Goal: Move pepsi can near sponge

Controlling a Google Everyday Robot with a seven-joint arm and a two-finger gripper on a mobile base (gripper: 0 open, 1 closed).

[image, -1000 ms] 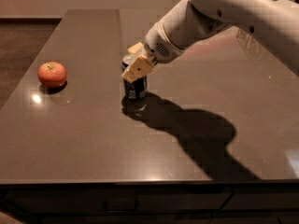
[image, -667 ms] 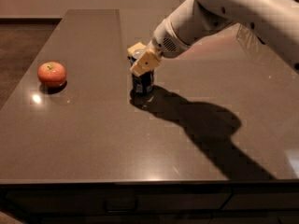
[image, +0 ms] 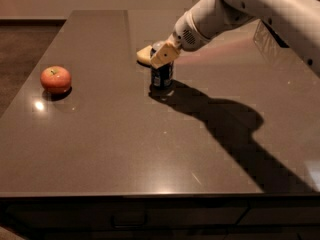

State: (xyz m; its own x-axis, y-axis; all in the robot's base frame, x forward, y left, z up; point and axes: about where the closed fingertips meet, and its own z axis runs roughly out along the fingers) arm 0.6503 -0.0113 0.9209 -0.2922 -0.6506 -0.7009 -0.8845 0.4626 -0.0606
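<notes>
Hand (image: 161, 58) started opening on the top of the pepsi can (image: 162, 78), having carried it farther back across the worktop (image: 125, 149). That left the can standing just beside the sponge (image: 143, 55), so the task looked nearly done, with only the release to finish.

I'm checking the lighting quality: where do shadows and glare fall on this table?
Camera view: the white arm's long dark shadow runs right and forward from the dark blue pepsi can, whose top the cream gripper covers; a small glare spot sits beside the round red apple.
</notes>
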